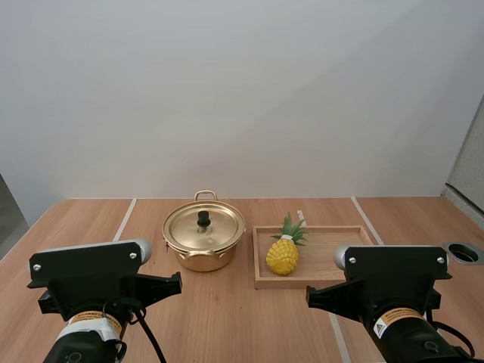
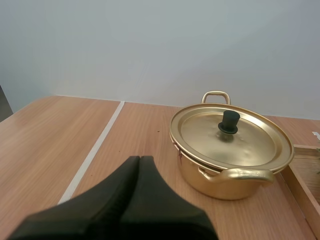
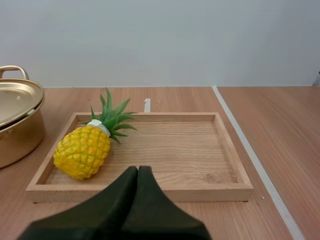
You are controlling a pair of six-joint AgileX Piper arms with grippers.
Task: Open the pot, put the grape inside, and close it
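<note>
A golden pot (image 1: 203, 255) stands mid-table with its lid (image 1: 215, 229) on and a black knob (image 1: 203, 218) on top. To its right a yellow pineapple (image 1: 283, 255) with green leaves lies in the left end of a wooden tray (image 1: 333, 231); I see no grapes. My left gripper (image 2: 140, 161) is shut on nothing, short of the pot (image 2: 220, 180) and its lid (image 2: 250, 145). My right gripper (image 3: 138, 171) is also shut on nothing, just before the tray's (image 3: 190, 150) near rim, with the pineapple (image 3: 82, 151) a little beyond it.
White seams (image 1: 125, 219) run front to back across the wooden table. A round metal-rimmed hole (image 1: 463, 252) sits at the table's right edge. Bare wood lies left of the pot and right of the tray. The pot's side (image 3: 15, 135) shows beside the tray.
</note>
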